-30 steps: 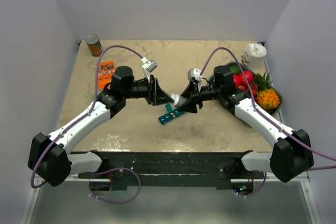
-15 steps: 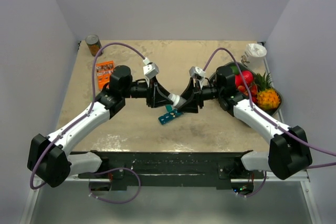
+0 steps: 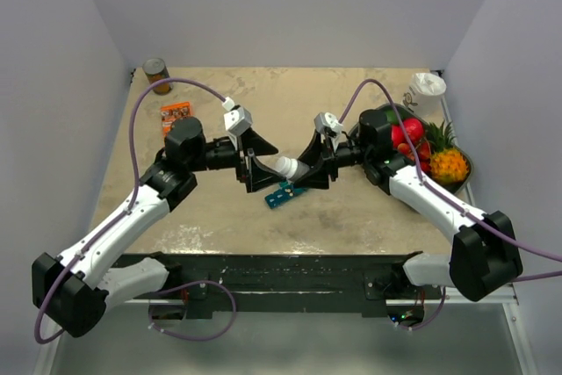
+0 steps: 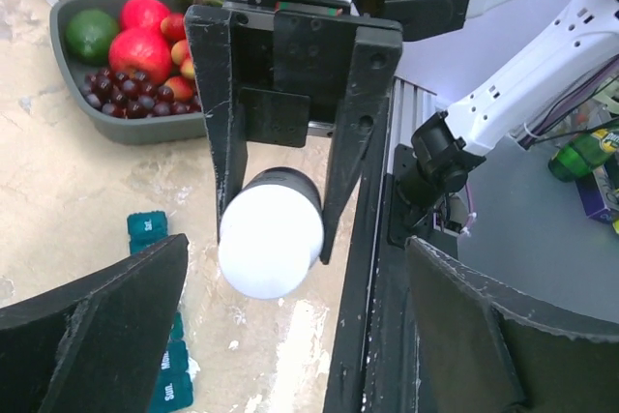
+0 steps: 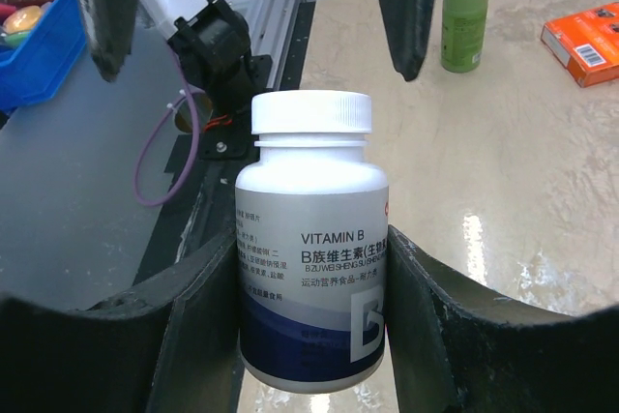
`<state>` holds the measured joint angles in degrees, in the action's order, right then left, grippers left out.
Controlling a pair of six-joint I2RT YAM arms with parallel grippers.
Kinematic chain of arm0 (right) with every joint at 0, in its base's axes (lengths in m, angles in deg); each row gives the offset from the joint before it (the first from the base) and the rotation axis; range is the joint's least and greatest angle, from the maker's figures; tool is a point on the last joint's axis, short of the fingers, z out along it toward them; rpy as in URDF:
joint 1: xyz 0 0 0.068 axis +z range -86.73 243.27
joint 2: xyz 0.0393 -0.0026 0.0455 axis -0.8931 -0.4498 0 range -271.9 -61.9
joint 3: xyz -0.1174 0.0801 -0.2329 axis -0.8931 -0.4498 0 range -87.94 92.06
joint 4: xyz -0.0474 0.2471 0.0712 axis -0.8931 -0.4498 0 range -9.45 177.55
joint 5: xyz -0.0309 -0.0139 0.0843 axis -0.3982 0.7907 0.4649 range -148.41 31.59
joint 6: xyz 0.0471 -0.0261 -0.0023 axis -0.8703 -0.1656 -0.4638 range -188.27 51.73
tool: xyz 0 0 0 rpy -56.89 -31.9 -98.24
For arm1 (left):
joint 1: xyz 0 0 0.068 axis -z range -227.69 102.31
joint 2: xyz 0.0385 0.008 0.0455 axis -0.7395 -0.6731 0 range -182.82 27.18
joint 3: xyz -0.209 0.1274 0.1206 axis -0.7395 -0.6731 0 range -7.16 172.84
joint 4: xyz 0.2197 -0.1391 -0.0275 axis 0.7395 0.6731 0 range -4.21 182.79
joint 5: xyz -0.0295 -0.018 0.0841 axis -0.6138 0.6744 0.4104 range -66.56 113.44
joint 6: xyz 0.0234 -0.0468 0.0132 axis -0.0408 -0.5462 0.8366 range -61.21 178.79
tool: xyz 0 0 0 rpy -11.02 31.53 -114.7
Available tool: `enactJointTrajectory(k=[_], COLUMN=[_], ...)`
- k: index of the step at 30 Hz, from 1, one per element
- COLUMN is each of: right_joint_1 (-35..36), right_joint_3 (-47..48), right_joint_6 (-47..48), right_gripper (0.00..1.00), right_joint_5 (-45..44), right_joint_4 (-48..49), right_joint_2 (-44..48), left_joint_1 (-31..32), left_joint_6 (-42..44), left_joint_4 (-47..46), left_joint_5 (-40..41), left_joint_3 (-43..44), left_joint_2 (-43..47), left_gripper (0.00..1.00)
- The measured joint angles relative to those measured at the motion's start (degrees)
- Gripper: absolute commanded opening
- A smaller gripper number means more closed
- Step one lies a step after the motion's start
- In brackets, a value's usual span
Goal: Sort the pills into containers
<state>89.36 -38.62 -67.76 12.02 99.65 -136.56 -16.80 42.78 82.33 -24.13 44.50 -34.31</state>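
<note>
A bottle [image 5: 311, 268], white w/ a white cap [image 4: 271, 244], is held round its body by the right claw [image 3: 299, 173], fingers narrowed onto the label; the left claw [image 3: 253, 166] is spread wide and holds nothing

The relation that matters: the bottle's long axis is laid approx. level and aimed straight at the left claw, cap end first; in the left wrist view the cap is seen end-on, centred btwn the two spread fingers; in the top view the cap sits at the left fingertips; whether its rim reaches in btwn the tips can't be told

The pill box [image 3: 283, 193], a narrow teal strip, is lying flat on the table [image 3: 351, 217] just below the bottle, untouched by either claw; its long axis runs on a slant, near-left to far-right in the top view, the far-right end tucked under the right claw; that claw is judged the nearer of the two, though both are close

Judged step: cap removal, not yet done, w/ the cap seen in place; a short advance along the bottle's axis is prob. needed by the left claw, then a squeeze across the cap; any tilt off that axis could let the cap slip from the fingers
</note>
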Motion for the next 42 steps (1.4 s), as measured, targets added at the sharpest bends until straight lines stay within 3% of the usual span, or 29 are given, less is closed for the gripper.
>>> enactJointTrajectory(k=[5, 8, 10, 16, 21, 28, 33, 36, 37, 40, 42], right_joint_1=[0.00, 0.04, 0.04, 0.04, 0.04, 0.07, 0.15, 0.15, 0.15, 0.11, 0.11], right_joint_3=[1.70, 3.91, 4.70, 5.33, 5.33, 5.33, 5.33, 5.33, 5.33, 5.33, 5.33], right_joint_6=[5.40, 12.17, 15.89, 22.80, 24.65, 25.20, 25.20, 25.20, 25.20, 25.14, 25.03], right_gripper=[0.00, 0.00, 0.00, 0.00, 0.00, 0.00, 0.00, 0.00, 0.00, 0.00, 0.00], right_joint_5=[-0.96, -4.26, -6.84, -13.53, -15.85, -16.17, -16.55, -16.79, -16.92, -17.00, -16.98], right_joint_4=[-4.74, -11.04, -14.19, -19.32, -21.14, -21.57, -21.57, -21.59, -21.70, -21.77, -21.66], right_joint_2=[0.04, 0.13, 0.57, 1.68, 1.68, 1.68, 1.68, 1.68, 1.68, 1.68, 1.68], left_joint_1=[-0.09, -0.31, -0.63, -0.87, 0.11, 1.57, 2.32, 2.62, 2.67, 2.67, 2.64], left_joint_6=[-3.08, -8.70, -13.29, -29.79, -36.68, -39.47, -40.04, -40.04, -40.04, -39.58, -38.71], left_joint_4=[-0.09, -0.20, -0.61, -5.55, -5.49, -5.81, -6.54, -6.86, -6.97, -7.37, -7.54], left_joint_5=[3.23, 9.18, 11.93, 15.54, 19.30, 19.98, 19.65, 19.06, 18.88, 18.05, 17.38], left_joint_3=[-2.54, -4.85, -5.57, -6.58, -6.58, -6.56, -6.56, -6.51, -6.38, -6.03, -6.01], left_joint_2=[3.96, 6.23, 6.34, 1.03, -2.08, -4.17, -5.97, -6.80, -6.97, -7.21, -7.37], left_gripper=[0.99, 0.99, 0.94, 0.92, 0.87, 0.67, 0.60, 0.49, 0.38, 0.23, 0.17])
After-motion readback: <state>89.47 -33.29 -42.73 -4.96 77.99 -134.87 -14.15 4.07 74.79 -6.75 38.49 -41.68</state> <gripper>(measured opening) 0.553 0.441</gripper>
